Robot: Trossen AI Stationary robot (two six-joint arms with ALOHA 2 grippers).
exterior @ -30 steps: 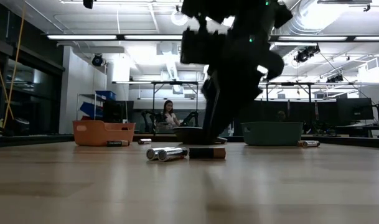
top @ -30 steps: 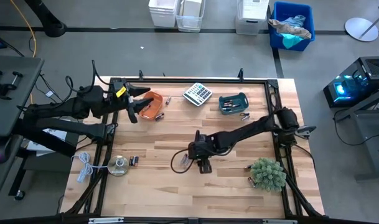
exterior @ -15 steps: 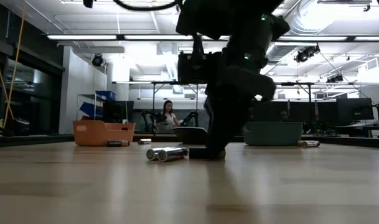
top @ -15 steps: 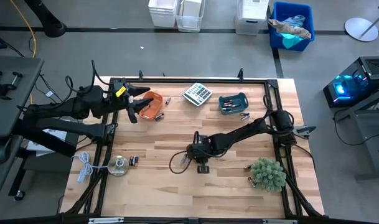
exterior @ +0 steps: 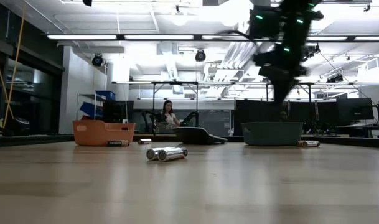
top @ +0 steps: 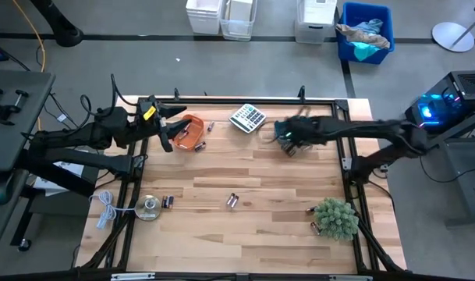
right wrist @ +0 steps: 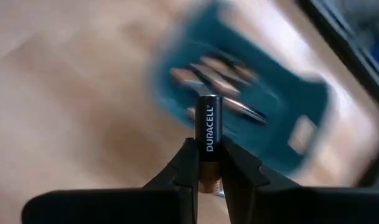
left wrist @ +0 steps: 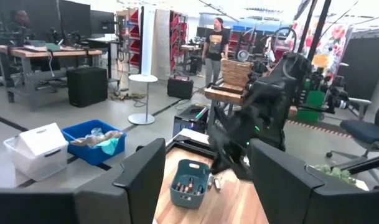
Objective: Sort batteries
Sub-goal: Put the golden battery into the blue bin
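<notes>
Near the front edge of the counter (top: 260, 234), a small green plant (top: 335, 218) sits with a battery just beside it. A pair of batteries (top: 232, 200) lies in the middle, and two more lie by a round clear disc (top: 149, 208). Farther back, the right gripper (right wrist: 207, 163) pinches a black battery (right wrist: 208, 127) and holds it over the teal bin (top: 292, 129), which already has some batteries in it, though that view is blurry. The left gripper (top: 168, 130) waits with its fingers half open, by the orange bin (top: 189, 132). A grey calculator (top: 247, 117) sits at the back.
</notes>
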